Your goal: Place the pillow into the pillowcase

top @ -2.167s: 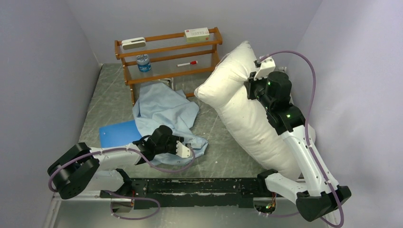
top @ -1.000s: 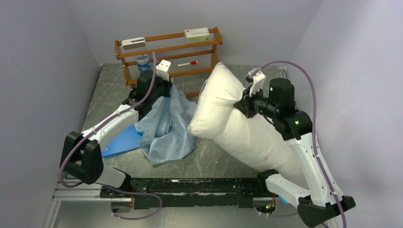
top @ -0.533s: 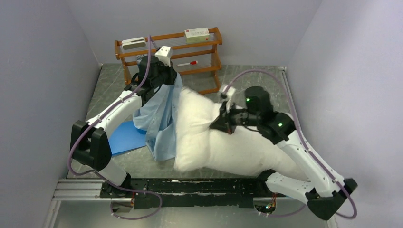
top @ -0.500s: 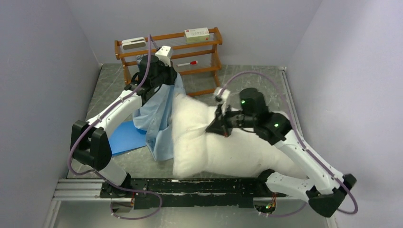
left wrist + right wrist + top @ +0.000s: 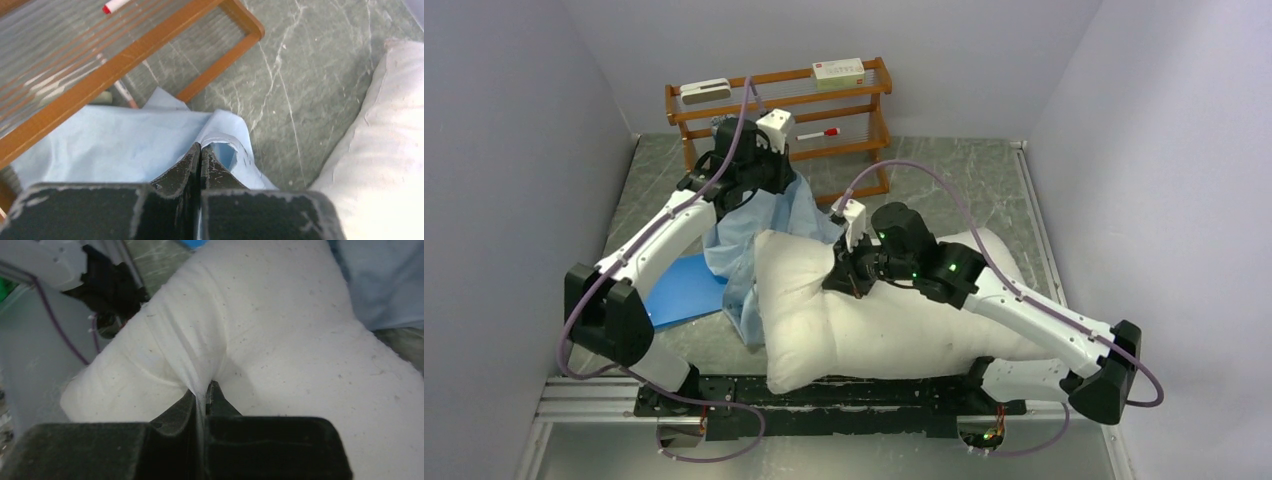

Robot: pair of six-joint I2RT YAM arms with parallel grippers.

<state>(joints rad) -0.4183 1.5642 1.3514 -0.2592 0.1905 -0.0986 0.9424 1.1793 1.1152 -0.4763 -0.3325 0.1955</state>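
The pillow (image 5: 824, 330), big, white and plump, lies across the near half of the table, its left end against the pillowcase. My right gripper (image 5: 836, 280) is shut on a pinched fold of the pillow's top; the wrist view shows white cloth drawn between the fingers (image 5: 202, 390). The pillowcase (image 5: 729, 240), thin light-blue fabric, hangs from my left gripper (image 5: 786, 185) in front of the shelf. That gripper is shut on its hem (image 5: 201, 146), where a small pocket of the fabric gapes just right of the fingertips. The pillow's edge (image 5: 385, 150) shows at the right of the left wrist view.
A wooden shelf rack (image 5: 779, 110) stands at the back, holding a box (image 5: 838, 70), a red-capped marker (image 5: 818, 133) and a white item (image 5: 705, 90). A stiff bright-blue rectangle (image 5: 686, 288) lies flat left of the pillowcase. Walls close in on both sides.
My right arm swung the pillow down and left, from leaning against the right wall to lying against the pillowcase. My left gripper lifted the pillowcase from the near table up to the shelf.
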